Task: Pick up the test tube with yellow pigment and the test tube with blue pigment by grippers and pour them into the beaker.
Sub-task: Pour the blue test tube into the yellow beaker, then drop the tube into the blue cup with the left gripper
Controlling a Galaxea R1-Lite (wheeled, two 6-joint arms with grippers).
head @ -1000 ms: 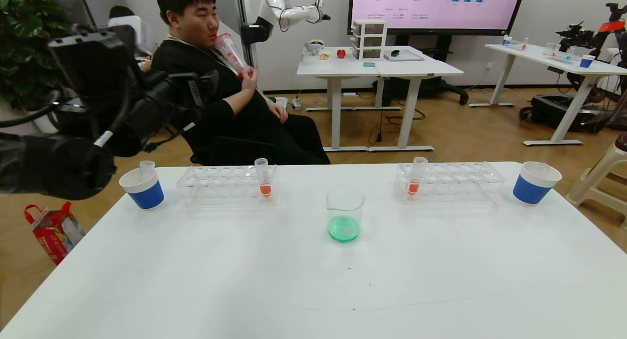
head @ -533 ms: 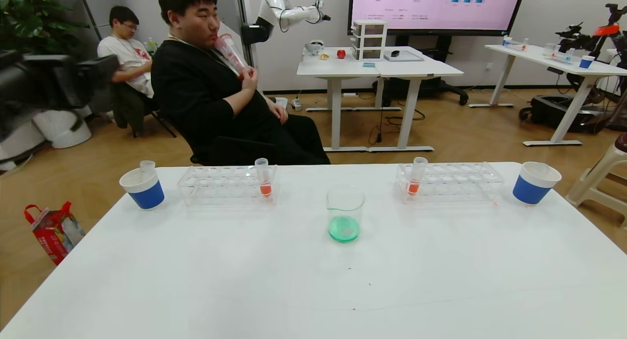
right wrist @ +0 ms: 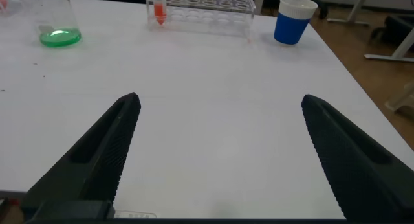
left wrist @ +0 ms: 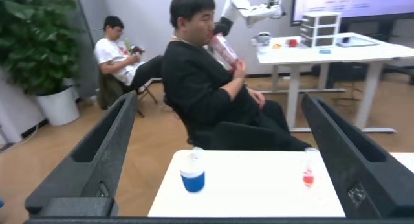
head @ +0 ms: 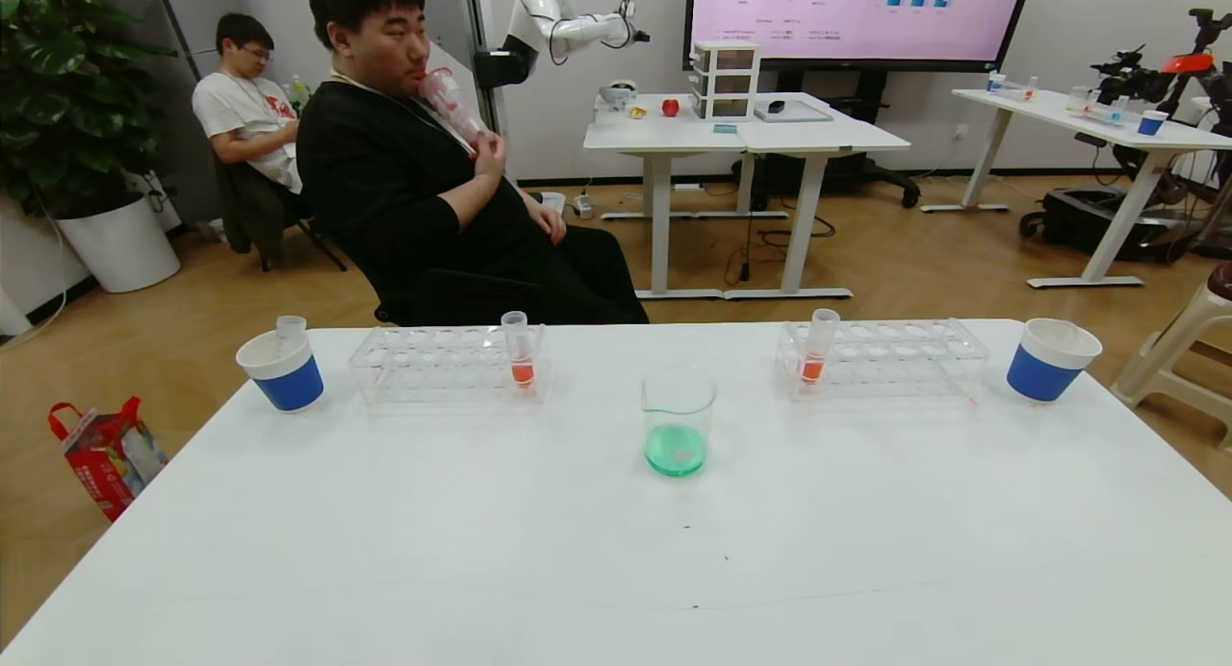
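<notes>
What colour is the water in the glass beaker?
Green, pooled at the bottom of the beaker; clearest in the head view.

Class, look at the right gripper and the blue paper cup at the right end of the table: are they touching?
Apart. In the right wrist view the open right gripper hangs over bare table, and the blue paper cup stands far beyond its fingers, past a wide stretch of tabletop.

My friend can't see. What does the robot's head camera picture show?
A glass beaker with green liquid stands mid-table. Behind it are two clear racks, each holding one orange-red tube, with a blue paper cup at each end. No robot arms show.
</notes>
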